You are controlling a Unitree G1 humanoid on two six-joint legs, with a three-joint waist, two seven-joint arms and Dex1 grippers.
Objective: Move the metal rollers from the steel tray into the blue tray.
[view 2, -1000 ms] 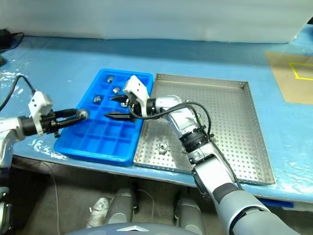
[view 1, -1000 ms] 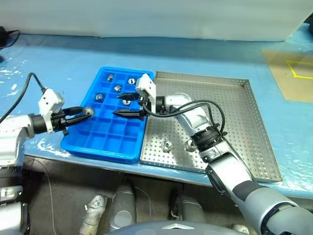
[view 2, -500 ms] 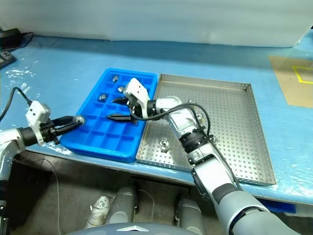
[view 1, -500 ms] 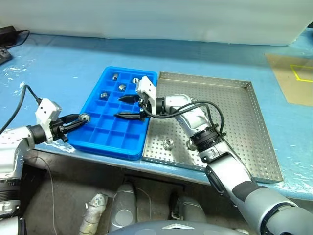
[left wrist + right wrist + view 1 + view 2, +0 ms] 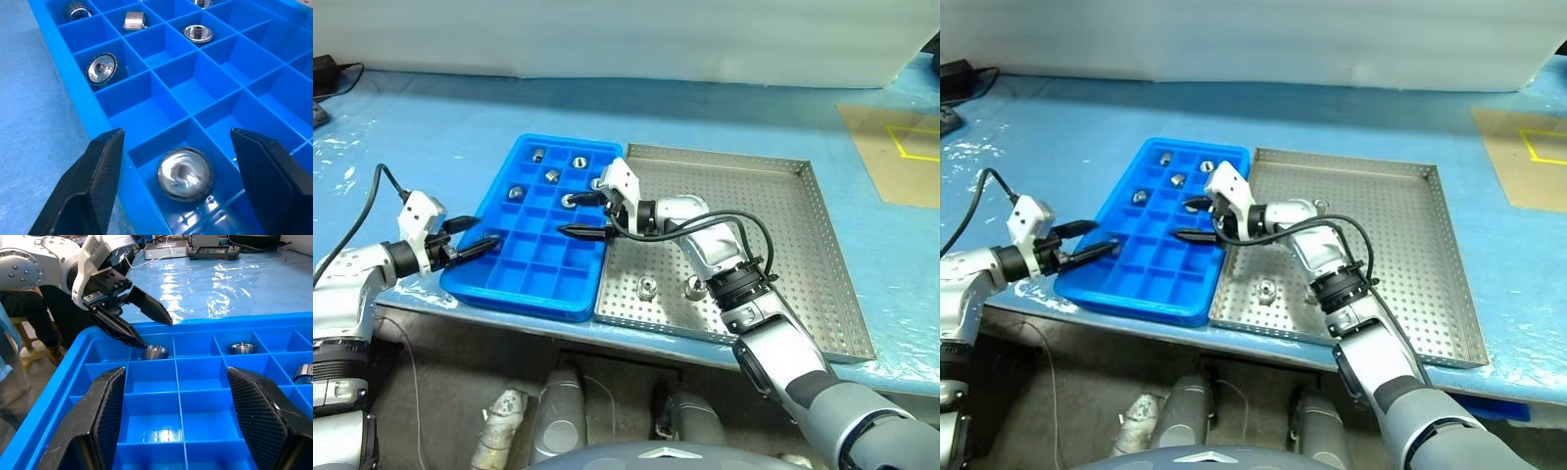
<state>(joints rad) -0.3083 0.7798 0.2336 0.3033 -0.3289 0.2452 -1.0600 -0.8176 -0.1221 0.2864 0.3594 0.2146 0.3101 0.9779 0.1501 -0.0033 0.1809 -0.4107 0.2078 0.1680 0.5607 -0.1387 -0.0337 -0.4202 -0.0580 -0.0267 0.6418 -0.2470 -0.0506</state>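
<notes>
The blue tray (image 5: 540, 266) lies left of the steel tray (image 5: 773, 225). My left gripper (image 5: 481, 235) is open at the blue tray's near left edge, and a metal roller (image 5: 185, 174) lies in the compartment between its fingers (image 5: 98, 171). Several other rollers (image 5: 551, 176) sit in the far compartments. Two rollers (image 5: 646, 288) rest on the steel tray's near part. My right gripper (image 5: 568, 215) hangs open and empty over the blue tray's right side; its fingers (image 5: 110, 411) frame bare compartments.
Both trays sit near the front edge of a blue-covered table (image 5: 431, 117). A black cable (image 5: 362, 196) runs to my left wrist. A brown mat (image 5: 896, 147) with yellow tape lies at the far right.
My left gripper, shut on a roller before, has opened and let it drop into the near-left compartment. The view has shifted a little.
</notes>
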